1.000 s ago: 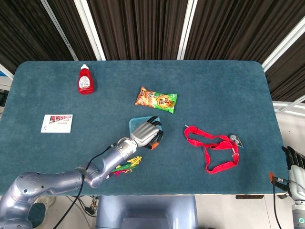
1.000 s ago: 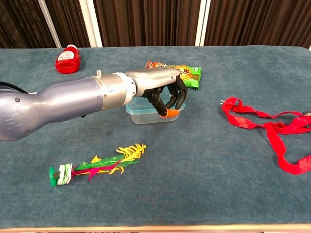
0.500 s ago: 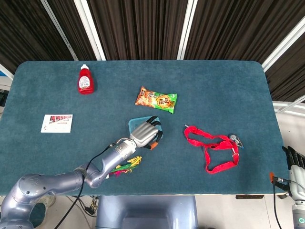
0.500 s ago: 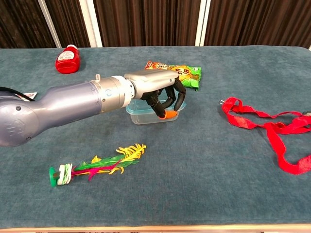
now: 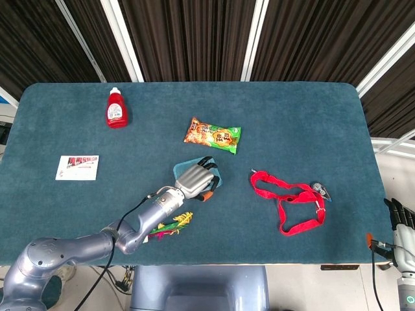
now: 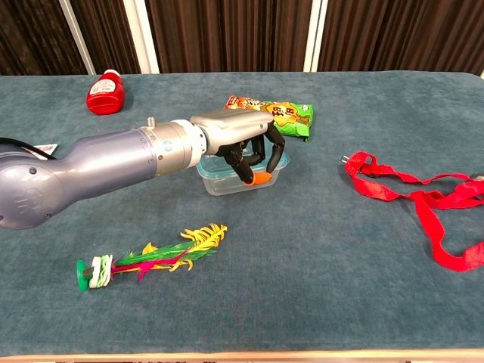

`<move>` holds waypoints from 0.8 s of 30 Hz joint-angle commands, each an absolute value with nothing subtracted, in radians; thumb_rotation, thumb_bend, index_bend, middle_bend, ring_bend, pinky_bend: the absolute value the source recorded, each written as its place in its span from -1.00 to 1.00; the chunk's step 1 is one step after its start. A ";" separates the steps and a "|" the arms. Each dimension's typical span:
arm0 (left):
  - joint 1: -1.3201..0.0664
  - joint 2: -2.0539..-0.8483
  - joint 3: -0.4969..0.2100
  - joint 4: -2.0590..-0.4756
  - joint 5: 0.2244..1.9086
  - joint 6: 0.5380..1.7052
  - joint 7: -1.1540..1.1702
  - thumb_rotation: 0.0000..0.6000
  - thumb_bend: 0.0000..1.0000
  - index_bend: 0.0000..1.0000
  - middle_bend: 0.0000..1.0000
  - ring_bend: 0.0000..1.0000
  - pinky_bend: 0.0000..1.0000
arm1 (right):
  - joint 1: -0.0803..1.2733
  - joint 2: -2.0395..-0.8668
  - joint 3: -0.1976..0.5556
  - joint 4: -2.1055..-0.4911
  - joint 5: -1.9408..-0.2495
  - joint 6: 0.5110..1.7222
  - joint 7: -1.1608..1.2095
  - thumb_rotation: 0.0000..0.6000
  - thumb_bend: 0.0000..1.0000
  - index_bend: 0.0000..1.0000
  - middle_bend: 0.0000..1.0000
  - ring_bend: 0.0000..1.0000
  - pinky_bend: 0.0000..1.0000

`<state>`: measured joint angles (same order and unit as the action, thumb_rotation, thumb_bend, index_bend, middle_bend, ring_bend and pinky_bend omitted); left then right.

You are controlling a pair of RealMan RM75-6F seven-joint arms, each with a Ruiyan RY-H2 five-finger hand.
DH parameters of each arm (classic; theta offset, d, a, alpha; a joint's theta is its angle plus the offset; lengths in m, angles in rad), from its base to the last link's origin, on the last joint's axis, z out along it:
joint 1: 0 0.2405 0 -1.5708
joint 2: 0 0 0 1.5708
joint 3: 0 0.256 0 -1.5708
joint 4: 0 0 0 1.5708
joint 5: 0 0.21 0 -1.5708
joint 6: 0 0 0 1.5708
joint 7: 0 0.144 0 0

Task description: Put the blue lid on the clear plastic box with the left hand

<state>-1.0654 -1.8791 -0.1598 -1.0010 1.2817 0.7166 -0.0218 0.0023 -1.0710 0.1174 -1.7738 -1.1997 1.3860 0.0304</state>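
Since 1 s ago the left hand (image 6: 240, 140) has slid a bit back toward the robot and dropped lower over the box (image 6: 227, 180) — small shift, arm otherwise the same. Fingers (image 6: 261, 155) curl down over the box top, tips at its near-right rim; whether they pinch the lid (image 5: 183, 168) or just press on it, can't tell. Lid shows as a blue-teal edge under the palm in head view, mostly hidden; looks to sit on the box, but seating at the corners isn't visible.

To do the step well: press flat w/ palm, even load on all edges, don't drag sideways — box is light and would likely skid on the cloth. Check the corner under the fingertips last, then lift straight up.

Box: clear walls, nothing seen inside, though the hand blocks much of it.

Right hand (image 5: 401, 217) hangs off the table edge, far from the fingers, holding nothing, fingers roughly straight.
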 commanded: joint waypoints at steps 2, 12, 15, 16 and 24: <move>-1.061 -1.883 -0.159 -0.991 1.284 0.712 -0.027 1.00 -0.01 0.40 0.28 -0.66 -1.00 | 0.002 -1.072 0.117 -1.774 -1.200 1.387 0.030 1.00 -0.21 -0.84 -0.92 -0.95 -1.00; -1.058 -1.895 -0.151 -0.962 1.314 0.720 -0.026 1.00 -0.01 0.40 0.28 -0.66 -1.00 | 0.002 -1.072 0.117 -1.773 -1.200 1.386 0.028 1.00 -0.21 -0.84 -0.92 -0.96 -1.00; -1.055 -1.897 -0.152 -0.958 1.319 0.722 -0.035 1.00 -0.01 0.40 0.28 -0.66 -1.00 | 0.002 -1.072 0.116 -1.772 -1.200 1.385 0.029 1.00 -0.21 -0.84 -0.92 -0.95 -1.00; -1.055 -1.897 -0.152 -0.957 1.320 0.722 -0.036 1.00 -0.01 0.40 0.28 -0.66 -1.00 | 0.002 -1.072 0.116 -1.773 -1.201 1.385 0.029 1.00 -0.21 -0.84 -0.92 -0.95 -1.00; -1.049 -1.899 -0.146 -0.944 1.337 0.727 -0.040 1.00 -0.01 0.40 0.28 -0.66 -1.00 | 0.002 -1.071 0.115 -1.773 -1.202 1.385 0.028 1.00 -0.21 -0.84 -0.92 -0.95 -1.00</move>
